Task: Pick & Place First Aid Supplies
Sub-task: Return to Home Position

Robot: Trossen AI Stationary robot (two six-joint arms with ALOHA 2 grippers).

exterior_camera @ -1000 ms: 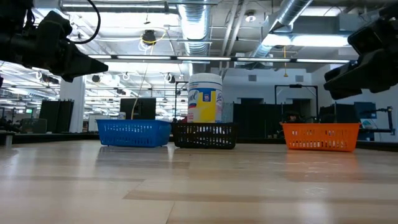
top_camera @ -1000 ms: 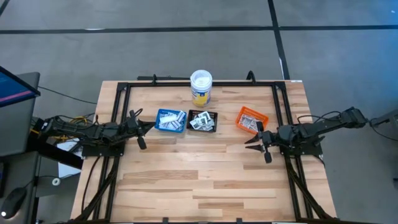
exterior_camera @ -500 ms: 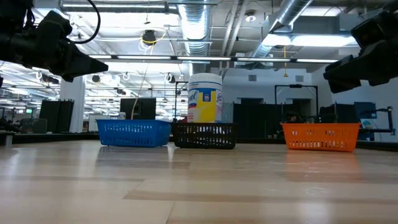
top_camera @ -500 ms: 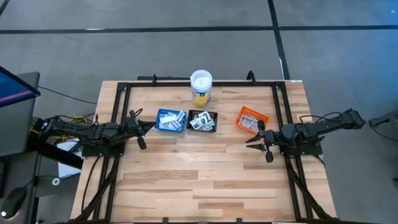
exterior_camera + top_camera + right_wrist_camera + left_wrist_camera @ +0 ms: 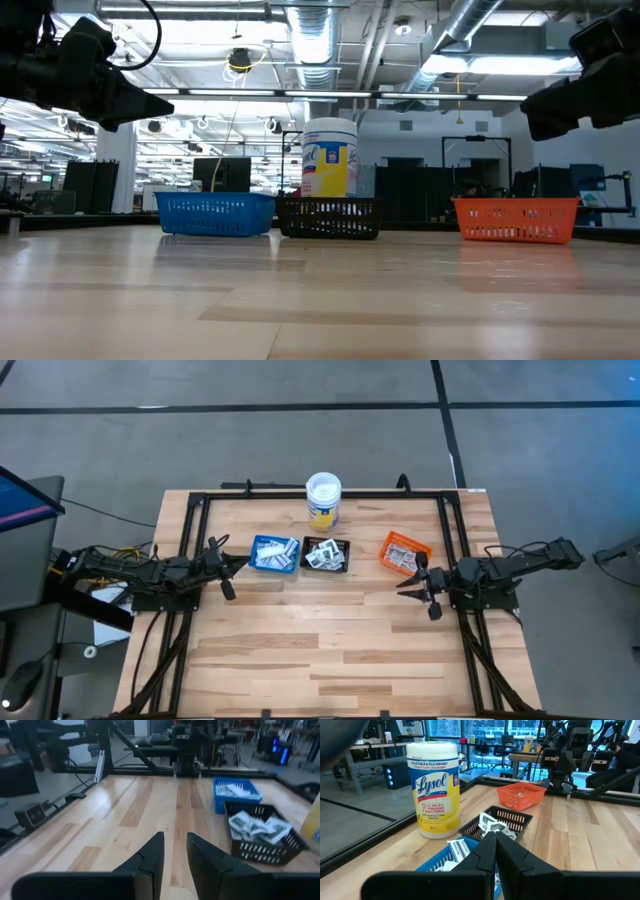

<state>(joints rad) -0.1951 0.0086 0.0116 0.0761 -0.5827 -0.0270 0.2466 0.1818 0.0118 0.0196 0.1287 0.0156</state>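
Bright, even overhead light on the bench (image 5: 330, 650).
In the low view ceiling lamps (image 5: 200, 40) glare behind the left gripper (image 5: 160, 105), leaving it a dark silhouette; a pale sheen lies on the wood below it, with soft shadows.

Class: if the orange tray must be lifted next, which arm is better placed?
Probably right: the right end effector is open near the orange tray, while the left end effector sits shut past the blue tray, farther away.

I've open room over the near table (image 5: 320, 650). Farther off, tub (image 5: 323, 499), blue bin (image 5: 214, 213), black bin (image 5: 329, 216) and orange bin (image 5: 515, 218) bar the way
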